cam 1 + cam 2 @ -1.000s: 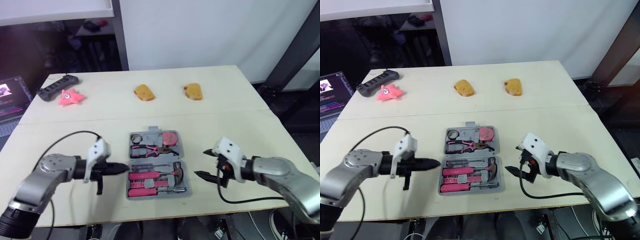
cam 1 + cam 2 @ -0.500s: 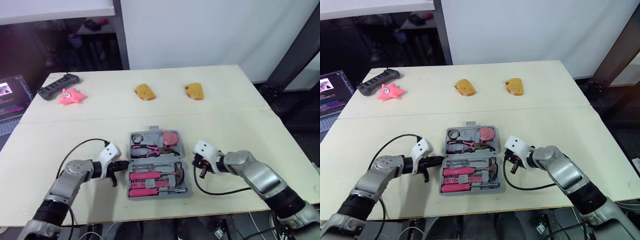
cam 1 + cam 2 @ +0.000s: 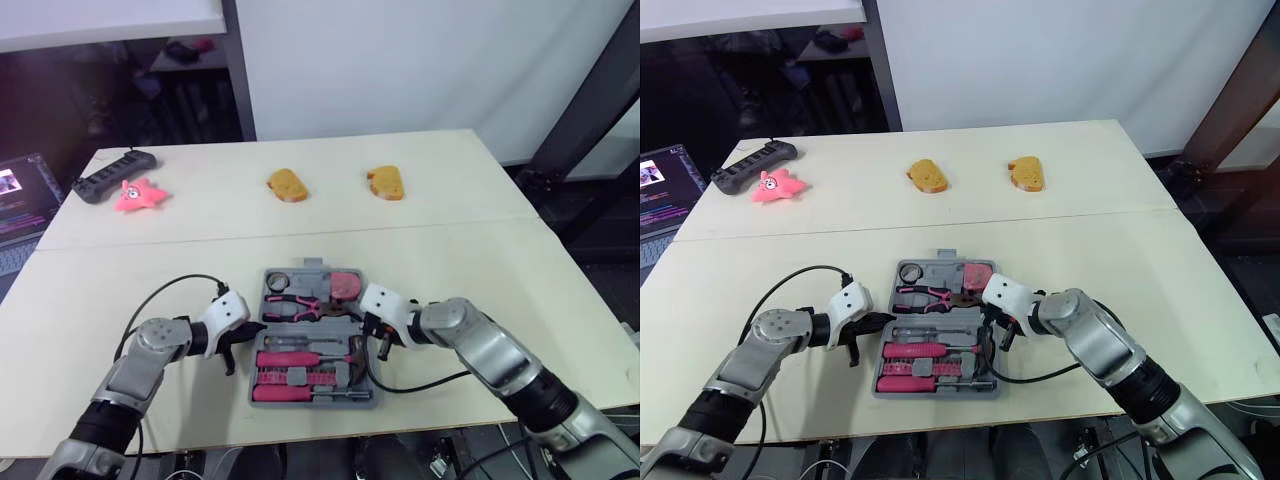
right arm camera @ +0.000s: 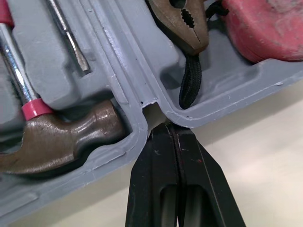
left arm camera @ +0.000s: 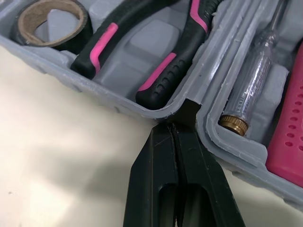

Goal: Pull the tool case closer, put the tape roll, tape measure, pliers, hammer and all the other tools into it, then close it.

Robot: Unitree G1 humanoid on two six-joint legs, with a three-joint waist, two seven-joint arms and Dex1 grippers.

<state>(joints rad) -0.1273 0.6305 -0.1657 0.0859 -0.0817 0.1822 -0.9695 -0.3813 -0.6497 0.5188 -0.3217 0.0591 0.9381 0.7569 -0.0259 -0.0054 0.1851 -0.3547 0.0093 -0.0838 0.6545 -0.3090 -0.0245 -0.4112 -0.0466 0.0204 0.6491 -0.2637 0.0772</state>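
Currently the step in hand is judged to be the pulling closer of the tool case (image 3: 318, 402), since a claw tip is set at each hinge notch.

- Left claw (image 5: 182, 123): fingers pressed together, nothing pinched. Tip is set against the notch at the left end of the hinge line, low on the tabletop (image 3: 120, 270).
- Tool case: lying open and flat, near the front edge of the tabletop, between the two claws.
- Far half, left to right: tape roll (image 5: 23, 18), pliers (image 5: 161, 71), tape measure (image 4: 265, 28).
- Near half: a screwdriver (image 5: 255, 80) along the hinge side, pink-handled pieces below it, hammer (image 4: 61, 137) head at the right end.
- Right claw (image 4: 173, 130): fingers likewise pressed together, empty, tip at the right-hand hinge notch.

Pulling closer is taken as still under way.

Next move, as judged: the open case must be dragged on toward the front edge by both claws. For that each claw would need to be kept at its notch. Loose tools could be spilled if the pull is hurried.
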